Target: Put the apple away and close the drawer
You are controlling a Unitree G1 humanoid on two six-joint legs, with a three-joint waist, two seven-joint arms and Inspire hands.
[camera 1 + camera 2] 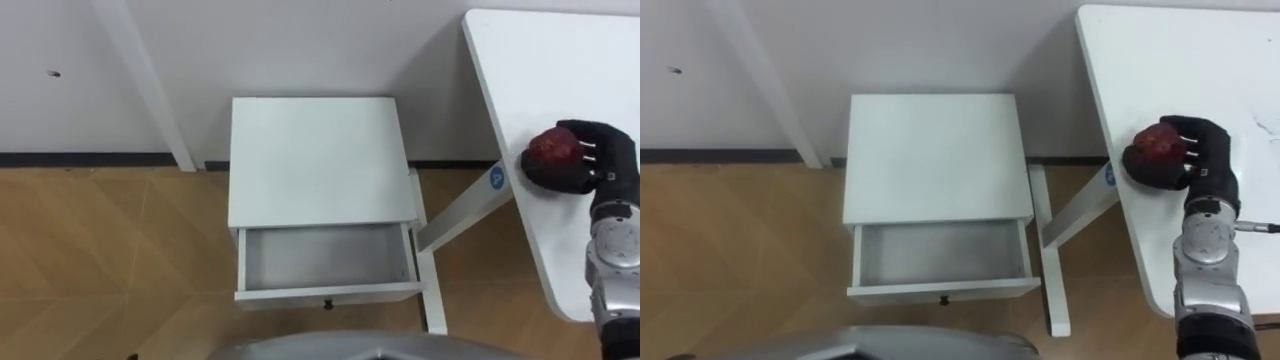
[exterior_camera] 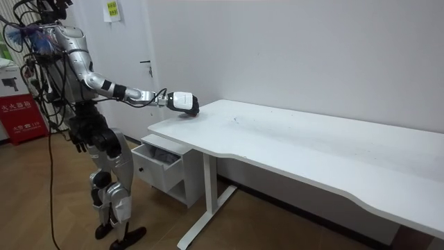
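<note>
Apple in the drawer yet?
No, the apple sits on the white table with the right hand curled round it, and the drawer stands open.

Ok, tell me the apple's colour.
Dark red. The apple, held in the right hand on the desk, shows best in the left eye view.

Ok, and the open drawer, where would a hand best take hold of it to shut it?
By its front panel, from the robot's side: the drawer stands pulled out towards the robot, and the panel is a broad flat face to push. The dark knob at its lower middle looks small to pinch. The right hand grips the apple.
</note>
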